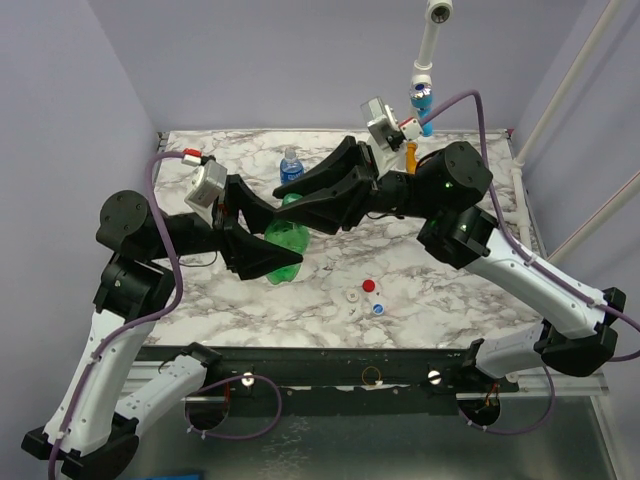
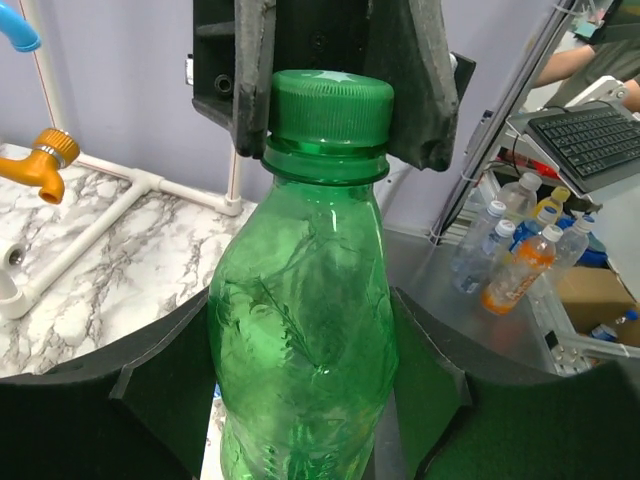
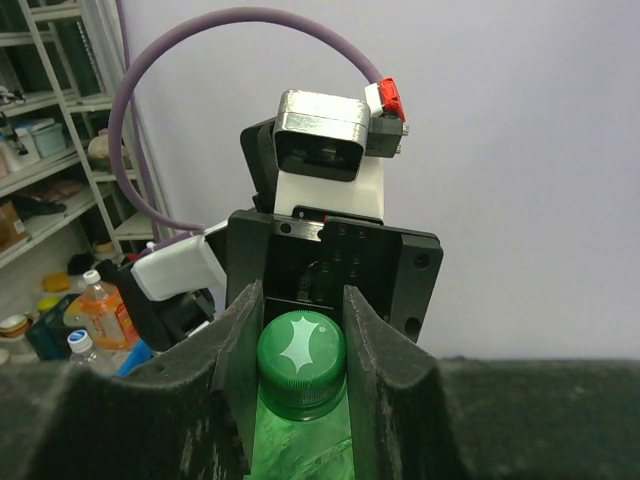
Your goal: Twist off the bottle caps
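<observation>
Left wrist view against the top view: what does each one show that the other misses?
Only the left wrist view: the green cap up close, pinched by the other arm's jaws, and a keyboard. Only the top view: three loose caps on the table and a blue-labelled bottle. Both: the green bottle and orange fitting.

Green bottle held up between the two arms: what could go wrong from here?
The creased green bottle may crumple or turn within the left gripper as the right gripper twists the green cap. Its fingers touch only the cap's sides, so they might slip.
</observation>
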`<state>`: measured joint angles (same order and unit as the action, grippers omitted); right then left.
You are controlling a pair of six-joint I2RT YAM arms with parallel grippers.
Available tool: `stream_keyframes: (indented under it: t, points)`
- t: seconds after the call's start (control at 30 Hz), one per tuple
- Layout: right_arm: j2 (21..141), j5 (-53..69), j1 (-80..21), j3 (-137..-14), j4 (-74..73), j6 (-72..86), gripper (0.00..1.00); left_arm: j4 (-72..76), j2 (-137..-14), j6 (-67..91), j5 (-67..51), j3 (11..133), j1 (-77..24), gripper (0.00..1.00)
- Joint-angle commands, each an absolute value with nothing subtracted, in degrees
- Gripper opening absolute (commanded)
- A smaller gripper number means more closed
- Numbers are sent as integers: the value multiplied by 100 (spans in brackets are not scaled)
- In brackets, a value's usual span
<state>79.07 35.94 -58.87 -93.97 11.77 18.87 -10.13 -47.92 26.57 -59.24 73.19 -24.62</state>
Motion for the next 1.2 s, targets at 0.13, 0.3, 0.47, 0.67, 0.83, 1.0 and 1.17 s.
stream_keyframes:
  t: [0.13, 0.3, 0.47, 0.67, 0.83, 1.0, 1.17]
  points:
    - [7604, 1078, -5992, -9636, 135, 1472, 70, -1265, -4743, 1980, -4706, 7137, -2394, 0]
    - [8143, -198, -5987, -10513, -1107, 1564, 77, -1336, -4588, 1107, -3441, 6825, -2396, 0]
    - [8958, -602, -5992, -11554, -2225, 1589, 76, -1336, -4597, 620, -2613, 6677, -2394, 0]
    - [9127, -427, -5987, -11601, -2187, 1608, 68, -1345, -4606, 510, -2373, 6628, -2400, 0]
    - [9049, -301, -5989, -11416, -1953, 1678, 54, -1344, -4609, 530, -2382, 6605, -2403, 0]
    - [8863, -251, -5986, -11065, -1630, 1702, 40, -1345, -4574, 557, -2446, 6540, -2399, 0]
    - [8753, -137, -5986, -10884, -1453, 1629, 19, -1346, -4584, 648, -2666, 6543, -2397, 0]
